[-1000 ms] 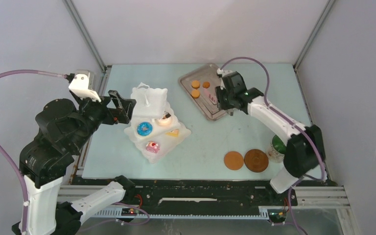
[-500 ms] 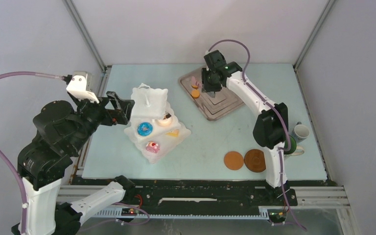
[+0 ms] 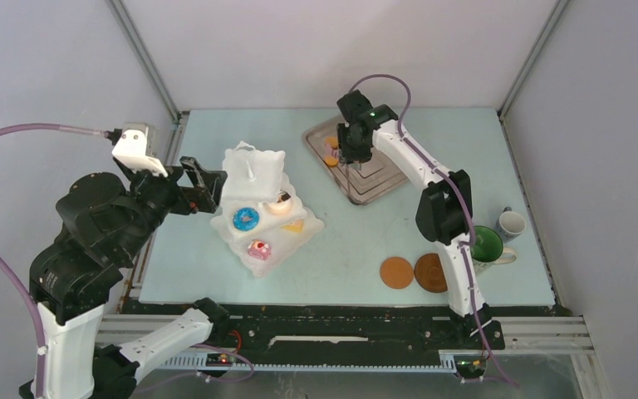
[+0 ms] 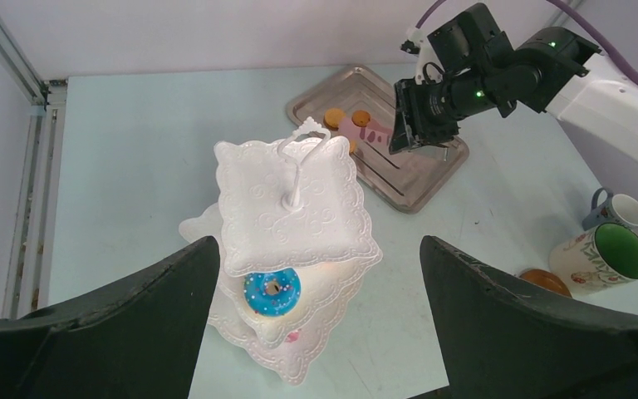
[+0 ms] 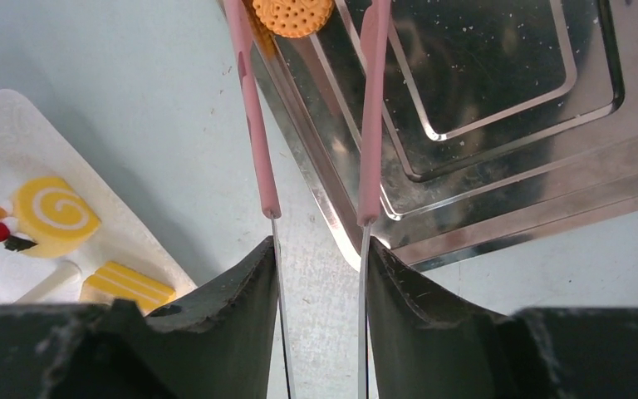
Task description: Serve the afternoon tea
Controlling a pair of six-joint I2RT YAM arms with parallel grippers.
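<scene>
fingers of the right gripper (image 5: pixel 320 258) are clenched on the pink tongs (image 5: pixel 369 125), pressing on both arms; just past the tong tips an orange biscuit (image 5: pixel 292 15) lies at the rim of the silver tray (image 5: pixel 507 125); whether the tips touch it i cannot tell; two more biscuits (image 4: pixel 334 116) lie further along the tray, beyond that hand; to its side, off the tray, the white stand (image 3: pixel 257 174) holds a swirl cake slice (image 5: pixel 50 212) on its middle tier and a yellow slice (image 5: pixel 125 287) on its lowest tier; back towards that arm's base stand the green-lined mug (image 3: pixel 486 243) and small white cup (image 3: pixel 511 223), with two brown coasters (image 3: pixel 396 272) near them; the left gripper (image 4: pixel 317 249) is spread wide and empty, the stand straight ahead of it, a blue doughnut (image 4: pixel 272 288) on the middle tier.
</scene>
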